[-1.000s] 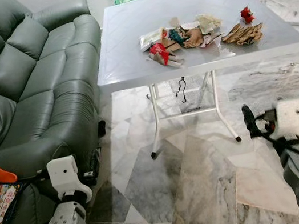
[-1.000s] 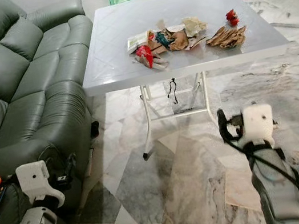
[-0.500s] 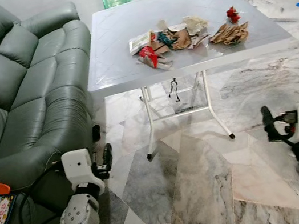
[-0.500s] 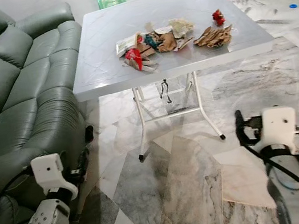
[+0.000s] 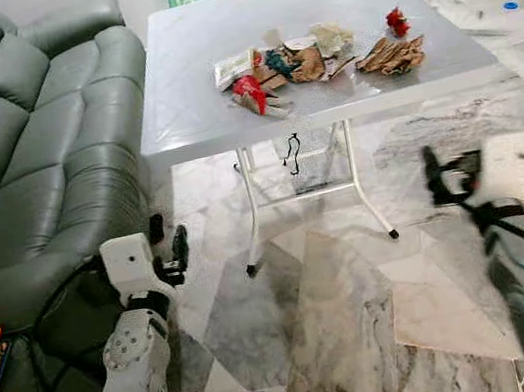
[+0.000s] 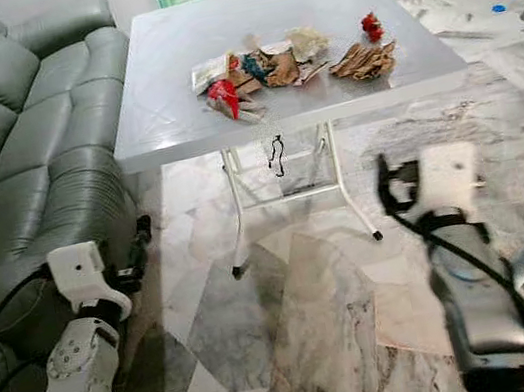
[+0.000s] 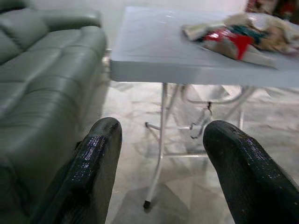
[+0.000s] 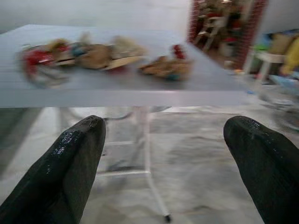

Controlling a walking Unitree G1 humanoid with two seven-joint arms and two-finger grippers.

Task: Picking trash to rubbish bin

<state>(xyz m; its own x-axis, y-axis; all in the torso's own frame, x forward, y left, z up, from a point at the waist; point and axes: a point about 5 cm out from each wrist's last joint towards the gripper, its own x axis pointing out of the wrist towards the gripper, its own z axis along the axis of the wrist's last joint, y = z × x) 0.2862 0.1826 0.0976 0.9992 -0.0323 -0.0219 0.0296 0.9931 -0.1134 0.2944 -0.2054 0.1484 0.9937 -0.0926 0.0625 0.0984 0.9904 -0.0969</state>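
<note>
Both grippers a little above tabletop height, over marble floor (image 5: 349, 343), fingers spread, empty: left gripper (image 5: 173, 252) beside sofa (image 5: 23, 167), right gripper (image 5: 439, 180) short of tabletop (image 5: 182, 88) near edge. Trash pile (image 5: 313, 55) beyond, mid-tabletop, well apart from fingers.

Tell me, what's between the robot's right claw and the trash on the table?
Only bare marble floor and the white table edge and legs. The right gripper hangs open, short of the trash pile, as the left eye view shows.

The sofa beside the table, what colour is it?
The sofa is dark green leather-look, clearest in the left eye view, standing left of the white table.
</note>
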